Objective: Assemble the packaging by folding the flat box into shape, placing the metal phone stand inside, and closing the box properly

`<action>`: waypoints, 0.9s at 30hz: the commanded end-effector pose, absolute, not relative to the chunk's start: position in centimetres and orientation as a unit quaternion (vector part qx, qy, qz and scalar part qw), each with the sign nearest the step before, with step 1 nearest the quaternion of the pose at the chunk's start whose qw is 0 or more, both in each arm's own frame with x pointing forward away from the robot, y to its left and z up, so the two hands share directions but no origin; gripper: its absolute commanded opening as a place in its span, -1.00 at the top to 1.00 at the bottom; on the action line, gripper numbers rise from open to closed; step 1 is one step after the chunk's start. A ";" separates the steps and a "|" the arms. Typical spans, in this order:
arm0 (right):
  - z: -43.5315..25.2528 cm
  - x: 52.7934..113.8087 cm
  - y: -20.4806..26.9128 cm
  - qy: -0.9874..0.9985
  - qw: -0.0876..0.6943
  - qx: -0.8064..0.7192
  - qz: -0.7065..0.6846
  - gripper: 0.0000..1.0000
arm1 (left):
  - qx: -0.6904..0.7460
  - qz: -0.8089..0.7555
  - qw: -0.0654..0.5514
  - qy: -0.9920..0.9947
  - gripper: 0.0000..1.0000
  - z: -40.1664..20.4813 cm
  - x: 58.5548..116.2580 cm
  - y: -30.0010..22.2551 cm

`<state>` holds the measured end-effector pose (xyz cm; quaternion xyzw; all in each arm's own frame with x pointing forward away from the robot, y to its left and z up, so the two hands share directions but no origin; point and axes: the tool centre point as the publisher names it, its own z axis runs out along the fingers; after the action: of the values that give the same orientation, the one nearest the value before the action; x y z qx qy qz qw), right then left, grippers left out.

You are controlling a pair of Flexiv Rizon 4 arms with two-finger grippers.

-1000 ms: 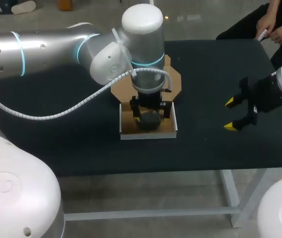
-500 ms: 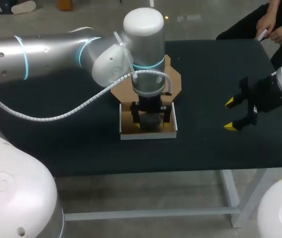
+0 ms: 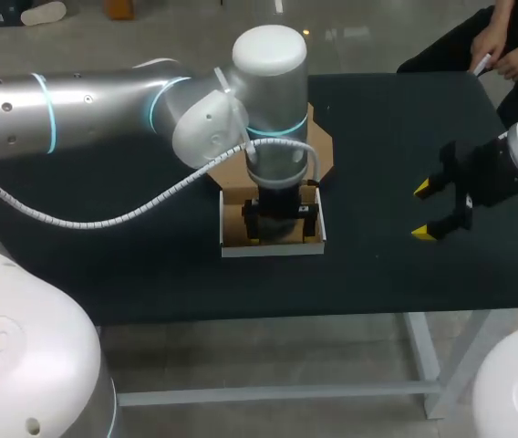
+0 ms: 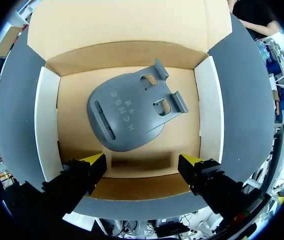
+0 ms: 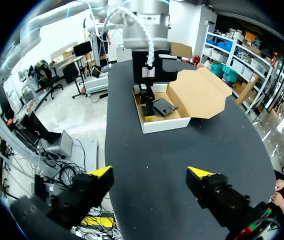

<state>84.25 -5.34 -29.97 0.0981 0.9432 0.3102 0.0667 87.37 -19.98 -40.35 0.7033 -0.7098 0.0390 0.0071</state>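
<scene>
Step in hand: the placing of the stand, judged to be at its end.

- Shallow open cardboard box, white outside and brown inside (image 3: 241,250), sits near the middle of the dark worktop (image 3: 150,265). Its wide brown lid flap with cut corners (image 3: 318,151) lies opened back at 12 o'clock from the tray, flat or nearly so.
- Grey metal phone stand with a rounded base and two cut-out hooks (image 4: 132,112) lies flat on the box floor. It is a little askew to the walls and touches none of them that I can see. From the head view it is hidden under the left arm.
- Left gripper (image 4: 142,160) points straight down into the tray. Its fingers are spread wide and hold nothing. Both yellow tips stand low by the near wall of the box (image 4: 47,125), with the stand ahead of them, apart from both and not between them.
- Right gripper (image 3: 421,212) hangs over bare worktop at 3 o'clock from the box, well apart from it. Its fingers are wide open and empty. In its own wrist view the lid flap (image 5: 202,92) and the stand (image 5: 163,107) show far ahead of it.

Judgement: box folded and stand in, closing not yet begun.

Next move calls for:
- Left gripper to stay low in the tray and pull it toward 6 o'clock.
- One gripper then to take the lid flap at its far edge and swing it over toward 6 o'clock.
- The other probably to steady the tray, since the light box is likely to slide when the flap is pushed.
</scene>
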 end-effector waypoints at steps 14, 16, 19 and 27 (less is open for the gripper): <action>-30.0 84.2 -5.4 0.943 0.067 0.097 0.312 -1.00 | 0.711 0.032 0.004 -0.702 -1.00 -40.3 84.9 -20.2; -30.0 84.2 -5.4 0.943 0.067 0.097 0.312 -1.00 | 0.713 0.032 0.005 -0.701 -1.00 -40.3 84.6 -20.1; -30.0 84.2 -5.4 0.943 0.067 0.097 0.312 -1.00 | 0.714 0.032 0.005 -0.700 -1.00 -40.3 83.9 -20.1; -30.0 84.2 -5.4 0.943 0.067 0.097 0.312 -1.00 | 0.715 0.030 0.004 -0.698 -1.00 -40.3 82.5 -20.0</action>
<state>84.25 -5.34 -29.97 0.0981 0.9432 0.3102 0.0667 83.12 -20.11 -40.47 0.7145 -0.6990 0.0272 0.0091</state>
